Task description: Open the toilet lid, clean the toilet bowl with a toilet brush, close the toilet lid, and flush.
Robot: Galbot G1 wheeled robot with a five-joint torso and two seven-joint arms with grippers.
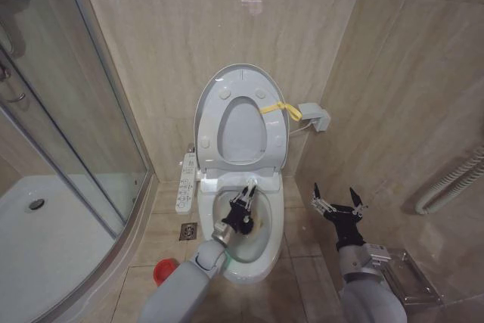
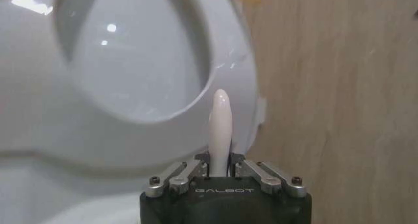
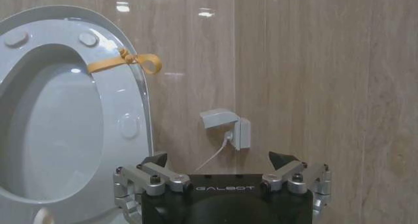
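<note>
Head view: the toilet lid (image 1: 243,81) stands raised against the wall; the left gripper (image 1: 243,203) holds the toilet brush (image 1: 249,187) over the toilet bowl (image 1: 261,243).
Left wrist view: that gripper pinches the white handle.
Right wrist view: the right gripper (image 3: 222,160), spread wide, hangs beside the toilet.

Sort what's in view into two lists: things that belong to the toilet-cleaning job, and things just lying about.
Job:
toilet lid, raised
toilet bowl
toilet brush, handle held in the left tool over the bowl
red brush holder on the floor

Lying about:
wall plug
shower tray
side control panel
yellow band on the seat
right tool, open and idle
</note>
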